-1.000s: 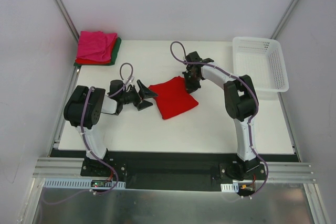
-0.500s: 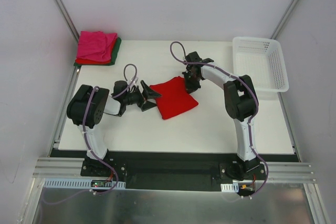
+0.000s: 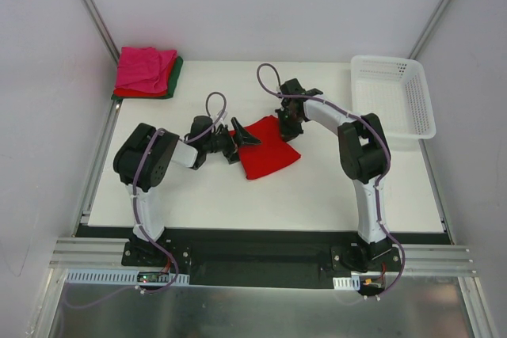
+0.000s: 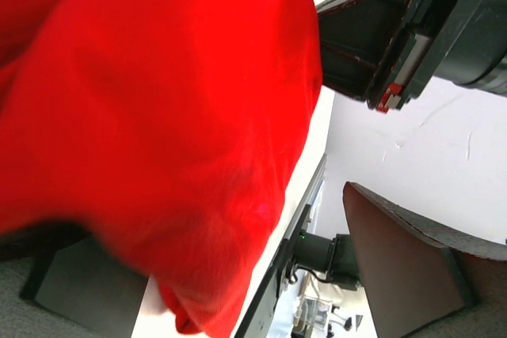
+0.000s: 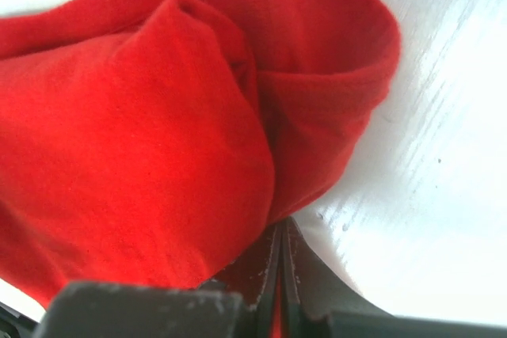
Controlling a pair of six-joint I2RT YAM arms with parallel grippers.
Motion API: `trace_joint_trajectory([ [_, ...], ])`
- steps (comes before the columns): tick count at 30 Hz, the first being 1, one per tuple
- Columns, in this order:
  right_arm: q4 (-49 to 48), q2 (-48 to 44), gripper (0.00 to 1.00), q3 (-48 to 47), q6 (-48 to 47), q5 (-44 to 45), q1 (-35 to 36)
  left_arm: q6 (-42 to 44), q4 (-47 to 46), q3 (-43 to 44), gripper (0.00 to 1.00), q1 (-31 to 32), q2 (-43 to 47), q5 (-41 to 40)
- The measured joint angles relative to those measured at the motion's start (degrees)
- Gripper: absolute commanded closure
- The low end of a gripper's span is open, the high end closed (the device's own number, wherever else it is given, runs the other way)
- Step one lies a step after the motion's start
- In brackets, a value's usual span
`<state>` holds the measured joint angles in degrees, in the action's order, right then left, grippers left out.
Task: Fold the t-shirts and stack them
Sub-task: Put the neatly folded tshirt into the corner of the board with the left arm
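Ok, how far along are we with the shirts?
Done: a folded stack, pink on top with red and green under it, sits at the far left corner. In hand: the red shirt lies folded mid-table. The right claw pinches its far corner, and the left claw is open at its left edge. Left: finishing that fold and putting it on the stack. No other loose shirt is in view.

1. you see a white lattice basket [image 3: 424,96] at the far right corner of the white table [image 3: 317,187].
2. along your near edge runs a metal rail [image 3: 261,252].
3. two slanted metal posts [image 3: 89,7] rise against pale walls.
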<state>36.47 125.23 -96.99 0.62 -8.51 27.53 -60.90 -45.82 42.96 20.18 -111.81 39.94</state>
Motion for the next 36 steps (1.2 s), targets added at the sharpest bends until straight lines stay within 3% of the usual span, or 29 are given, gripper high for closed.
trace_joint_trajectory([
  [10, -0.2, -0.8, 0.99, 1.3, 0.0, -0.1, 0.0, -2.7, -3.0, 1.6, 0.06, 2.3, -2.3, -1.7],
  [17, -0.2, -0.8, 0.99, 1.3, 0.0, -0.3, 0.0, -4.0, -3.0, 3.5, 0.16, 4.3, -3.7, -3.8],
  [20, -0.2, -0.8, 0.99, 1.4, 0.0, -0.3, 0.0, -4.5, -3.0, 5.1, 0.26, 5.8, -4.9, -4.7],
  [23, -0.4, -1.2, 0.99, 1.9, 0.0, -0.3, 0.0, -4.6, -2.2, 6.1, 0.44, 6.8, -5.7, -5.8],
  [27, -0.2, -1.4, 0.99, 2.2, 0.0, -0.3, 0.0, -4.5, -0.3, 6.8, 1.0, 7.4, -7.3, -6.6],
  [33, 0.0, -1.4, 0.97, 2.2, -0.1, -0.3, 0.0, -5.4, 0.2, 7.1, 1.0, 7.6, -7.9, -6.5],
  [36, -0.2, -1.7, 0.66, 2.6, 0.0, 0.0, 0.0, -5.3, 0.2, 7.0, 1.0, 7.6, -7.8, -6.6],
])
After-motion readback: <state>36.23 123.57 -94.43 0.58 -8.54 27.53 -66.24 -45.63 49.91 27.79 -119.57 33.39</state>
